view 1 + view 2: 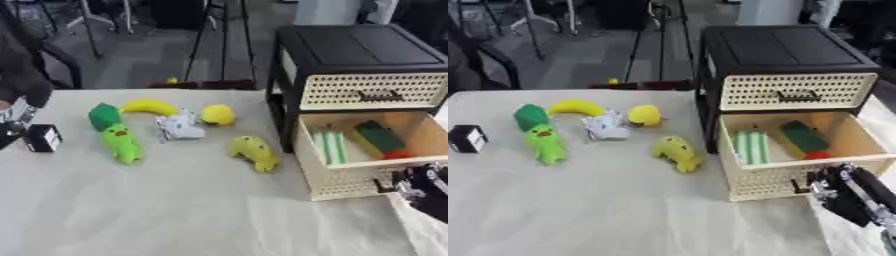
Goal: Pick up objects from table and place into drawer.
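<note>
1. The right hand [842,192] hangs at the lower right, just beside the front of the open drawer [776,175], next to its dark handle. Whether its fingers are curled or relaxed, I cannot tell; it carries no toy that I can see. The left hand shows only in the left eye view, at the far left edge.

2. The drawer stands pulled out just ahead of the hand, probably so that toys can be dropped straight in from above. Inside lie two things: a green striped piece [752,146] on the side far from the hand, and a dark green toy [802,136] with a red end on the nearer side.

3. Above it, the upper drawer [794,91] of the black cabinet [785,47] is closed. That makes two drawers, one open.

4. Further left of the hand, on the table [623,215], the nearest toy is a yellow plush [677,152], close to the cabinet's corner and likely the easiest next pick.

5. Beyond it, well apart from the hand, a cluster: a small yellow toy [644,115], a white-grey toy [606,125], a banana [576,106], a light green plush [545,142] and a dark green toy [531,116] touching its top. So six toys wait on the table.

6. Farthest left sits one black cube [466,138], apart from the rest.
</note>
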Tool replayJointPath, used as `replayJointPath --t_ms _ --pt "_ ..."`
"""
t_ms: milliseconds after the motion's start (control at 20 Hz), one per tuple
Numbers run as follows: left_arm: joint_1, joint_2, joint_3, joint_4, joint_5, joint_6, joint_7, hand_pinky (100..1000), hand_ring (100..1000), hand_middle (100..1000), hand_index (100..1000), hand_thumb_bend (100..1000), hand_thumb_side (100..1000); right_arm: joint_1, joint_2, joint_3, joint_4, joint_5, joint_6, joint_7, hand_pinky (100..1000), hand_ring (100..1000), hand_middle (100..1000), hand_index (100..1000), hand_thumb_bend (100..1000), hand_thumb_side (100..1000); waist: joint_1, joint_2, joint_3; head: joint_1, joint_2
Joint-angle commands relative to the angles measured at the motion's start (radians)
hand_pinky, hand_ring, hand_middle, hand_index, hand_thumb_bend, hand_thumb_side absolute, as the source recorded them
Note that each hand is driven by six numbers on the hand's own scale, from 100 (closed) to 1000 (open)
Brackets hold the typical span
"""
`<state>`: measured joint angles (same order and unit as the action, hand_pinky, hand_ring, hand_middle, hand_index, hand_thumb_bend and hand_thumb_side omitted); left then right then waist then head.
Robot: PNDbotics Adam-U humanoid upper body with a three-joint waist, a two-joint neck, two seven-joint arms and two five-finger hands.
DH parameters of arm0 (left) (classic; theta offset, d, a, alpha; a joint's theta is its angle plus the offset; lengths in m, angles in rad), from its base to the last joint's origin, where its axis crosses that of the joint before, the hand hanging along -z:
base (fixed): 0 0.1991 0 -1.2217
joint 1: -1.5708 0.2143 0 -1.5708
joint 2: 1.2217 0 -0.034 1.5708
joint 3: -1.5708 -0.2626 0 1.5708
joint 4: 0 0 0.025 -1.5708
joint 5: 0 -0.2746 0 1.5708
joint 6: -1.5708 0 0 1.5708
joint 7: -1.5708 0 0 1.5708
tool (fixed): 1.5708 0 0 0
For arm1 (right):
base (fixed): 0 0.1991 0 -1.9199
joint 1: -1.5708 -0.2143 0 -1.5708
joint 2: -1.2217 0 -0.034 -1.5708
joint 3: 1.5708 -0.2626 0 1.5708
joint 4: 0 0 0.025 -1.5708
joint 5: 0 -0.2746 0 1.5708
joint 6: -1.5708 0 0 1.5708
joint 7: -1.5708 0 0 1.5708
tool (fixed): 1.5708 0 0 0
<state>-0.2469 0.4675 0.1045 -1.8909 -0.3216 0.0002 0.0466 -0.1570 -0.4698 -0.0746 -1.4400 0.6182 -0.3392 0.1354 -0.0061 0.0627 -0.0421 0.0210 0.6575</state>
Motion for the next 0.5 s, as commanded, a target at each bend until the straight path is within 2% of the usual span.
replayJointPath --t_ms 50,250,500 --pt "-0.021 0.036 -0.006 0.004 -0.008 0.001 -0.010 695 434 581 745 667 781 0.004 -0.016 -0.019 -0.054 -0.051 -0.011 -0.056 100 100 100 574 100 845 0.001 -0.006 -0.003 0.006 -0.005" --pt "-0.038 0.041 -0.024 0.031 -0.016 -0.002 -0.026 694 430 581 746 666 785 0.021 -0.022 -0.030 -0.090 -0.089 -0.015 -0.120 100 100 100 572 100 826 0.001 -0.006 -0.011 0.009 -0.004" --pt "-0.072 0.056 -0.052 0.099 -0.054 -0.004 -0.052 690 424 582 747 667 794 0.030 -0.027 -0.037 -0.129 -0.115 -0.018 -0.149 100 100 100 572 100 812 0.001 -0.004 -0.024 0.015 -0.004"
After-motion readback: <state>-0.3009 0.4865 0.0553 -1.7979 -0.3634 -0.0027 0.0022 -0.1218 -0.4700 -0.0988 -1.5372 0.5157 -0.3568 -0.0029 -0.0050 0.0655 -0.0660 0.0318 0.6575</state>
